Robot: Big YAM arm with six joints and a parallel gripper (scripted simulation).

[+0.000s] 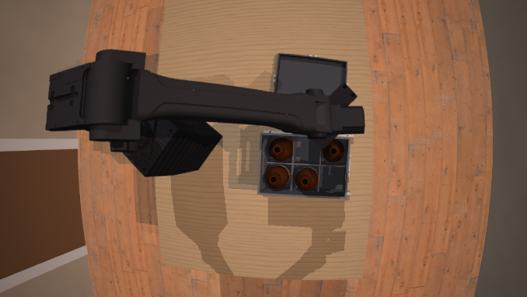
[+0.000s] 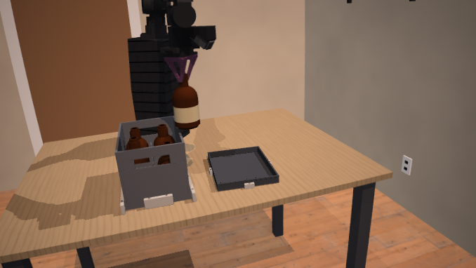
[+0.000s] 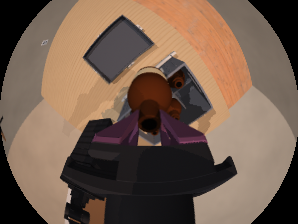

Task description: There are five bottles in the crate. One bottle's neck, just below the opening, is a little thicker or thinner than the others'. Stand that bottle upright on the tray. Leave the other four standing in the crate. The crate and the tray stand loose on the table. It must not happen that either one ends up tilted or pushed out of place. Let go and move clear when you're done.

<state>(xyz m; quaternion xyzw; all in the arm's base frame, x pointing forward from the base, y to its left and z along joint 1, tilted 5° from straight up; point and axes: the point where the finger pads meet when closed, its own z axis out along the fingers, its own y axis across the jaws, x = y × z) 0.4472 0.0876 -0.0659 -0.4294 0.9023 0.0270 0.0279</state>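
Observation:
My gripper (image 2: pixel 183 80) (image 3: pixel 149 118) is shut on the neck of a brown bottle (image 2: pixel 186 102) (image 3: pixel 149 92) with a cream label. The bottle hangs upright in the air, beside the crate on the tray side in the exterior view; the arm hides it in the top view. The grey crate (image 1: pixel 303 196) (image 2: pixel 154 182) holds two bottles in its upper row, at left (image 1: pixel 280 148) and right (image 1: pixel 333 150), and two in its lower row, at left (image 1: pixel 277 176) and middle (image 1: pixel 306 179). The dark tray (image 1: pixel 311 75) (image 2: pixel 242 168) (image 3: pixel 117 47) is empty. Neck differences are too small to tell.
The crate's upper middle and lower right compartments are empty. In the top view the arm (image 1: pixel 225 103) passes over the gap between crate and tray and covers the tray's lower edge. The wooden table's edge (image 2: pixel 316 191) runs in front of crate and tray.

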